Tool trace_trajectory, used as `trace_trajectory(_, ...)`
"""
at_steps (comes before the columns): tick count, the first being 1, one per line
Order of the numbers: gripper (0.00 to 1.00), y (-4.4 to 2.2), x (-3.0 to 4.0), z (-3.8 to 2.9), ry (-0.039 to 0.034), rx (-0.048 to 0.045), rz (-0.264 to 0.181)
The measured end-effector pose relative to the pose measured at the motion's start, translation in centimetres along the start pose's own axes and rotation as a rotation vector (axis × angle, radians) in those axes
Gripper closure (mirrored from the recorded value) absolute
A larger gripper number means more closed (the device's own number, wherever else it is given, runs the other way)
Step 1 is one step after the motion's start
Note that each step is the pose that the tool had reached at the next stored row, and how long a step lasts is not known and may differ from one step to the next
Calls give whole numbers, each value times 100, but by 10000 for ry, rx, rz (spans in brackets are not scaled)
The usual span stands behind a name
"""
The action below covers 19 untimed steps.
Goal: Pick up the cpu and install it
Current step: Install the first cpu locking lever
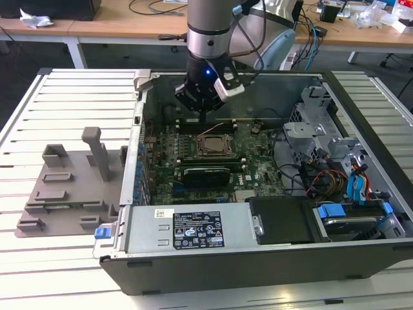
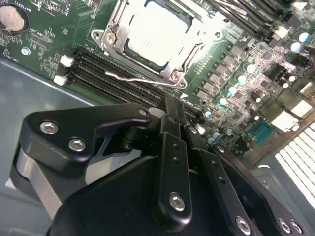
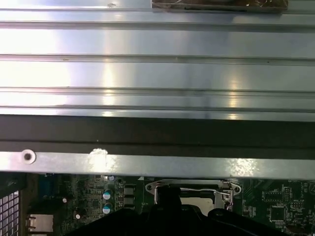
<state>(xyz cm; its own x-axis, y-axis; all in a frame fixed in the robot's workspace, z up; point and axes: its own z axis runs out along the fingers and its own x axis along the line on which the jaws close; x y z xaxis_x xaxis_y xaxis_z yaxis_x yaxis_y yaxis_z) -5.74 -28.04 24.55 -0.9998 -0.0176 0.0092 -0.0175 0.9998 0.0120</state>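
The cpu [image 2: 156, 30] lies flat in the motherboard socket with its pale shiny top facing up, and a metal frame [image 2: 114, 25] runs round its edges. A thin wire lever [image 2: 142, 78] runs along one side of the socket. In the exterior view the cpu [image 1: 213, 146] sits mid-board inside the open computer case. My gripper [image 1: 202, 121] hangs just behind the socket, above the memory slots [image 2: 113, 73]. Its black fingers [image 2: 172, 123] are shut together with nothing between them, apart from the cpu. The first wrist view shows the socket frame [image 3: 187, 186] past the gripper's dark tip [image 3: 170, 196].
A grey plastic tray [image 1: 64, 187] with upright posts rests on the slatted table at the exterior view's left. Inside the case are a drive cage [image 1: 316, 126], loose cables [image 1: 322, 177] and a power supply [image 1: 193, 229]. The case's metal wall [image 3: 147, 164] stands close behind the gripper.
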Motion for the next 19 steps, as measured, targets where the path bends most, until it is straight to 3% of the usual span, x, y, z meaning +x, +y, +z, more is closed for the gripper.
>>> trace_trajectory(9, 89, 9, -85, 204, 12, -2, -60)
trace_trajectory(19, 89, 8, -268, 351, 21, -1, -169)
